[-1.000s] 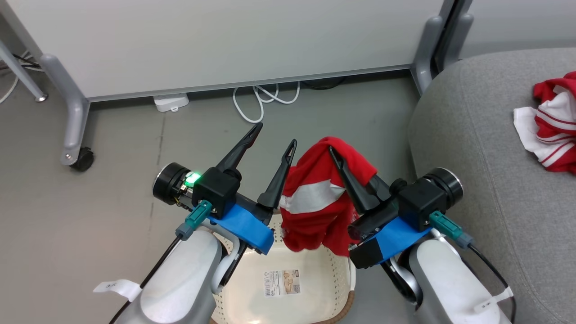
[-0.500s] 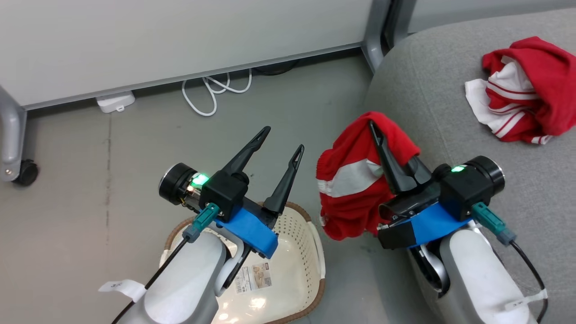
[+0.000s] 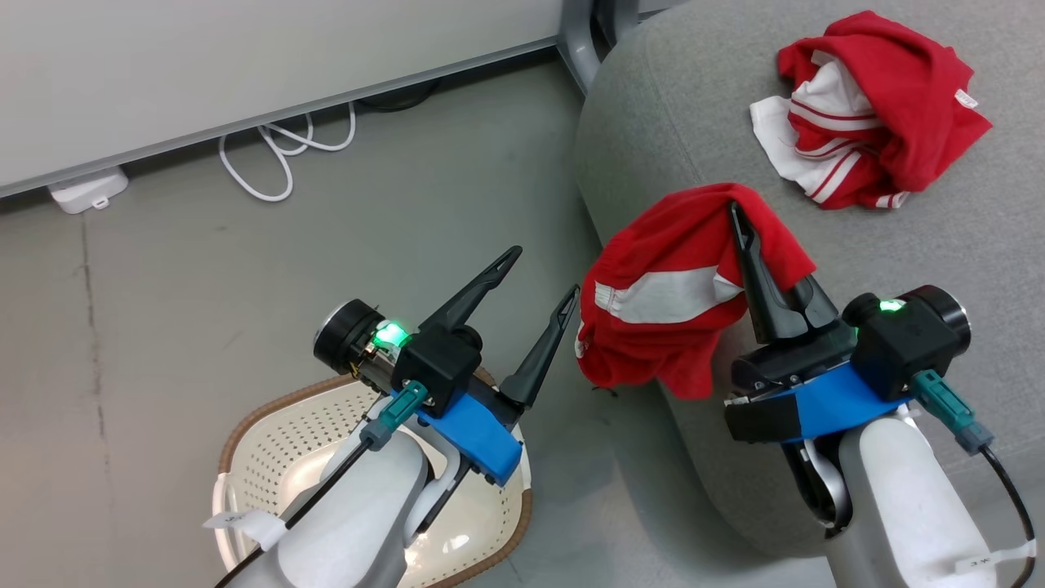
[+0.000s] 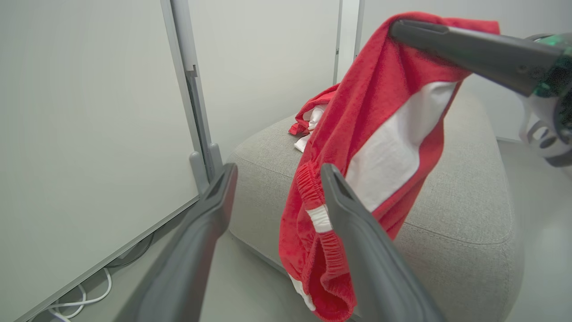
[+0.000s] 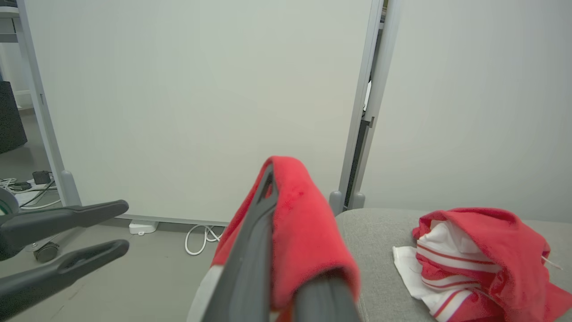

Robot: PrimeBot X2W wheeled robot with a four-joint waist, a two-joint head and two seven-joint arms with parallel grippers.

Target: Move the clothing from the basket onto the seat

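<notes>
Field notes, nearest first.

- Under the left forearm, behind both grippers: basket (image 3: 277, 441), standing on the floor.
- Left gripper (image 3: 544, 271): fingers spread wide, nothing between them. The elastic waistband of the held garment hangs just beside its inner finger; whether they touch cannot be told.
- Right gripper (image 3: 737, 214): fingers closed together, pinching a top fold of the red shorts (image 3: 669, 302). The cloth drapes down either side of the fingers, white panel towards the left gripper. It hangs in the air below the tips, over the near edge of the seat (image 3: 939, 245).
- Handling, as judged: light, limp, soft cloth, neither slippery nor fragile. One pinch carries it. The hanging hem could drag on the cushion edge. The best hold is a bunched fold or the waistband.
- Beyond the right fingertips, on the seat: striped red-and-white garment (image 3: 865, 122), crumpled, well apart from the shorts.
- Farthest, ahead of the left gripper: white cable (image 3: 269, 163) on the floor by a pale partition panel (image 3: 245, 57).
</notes>
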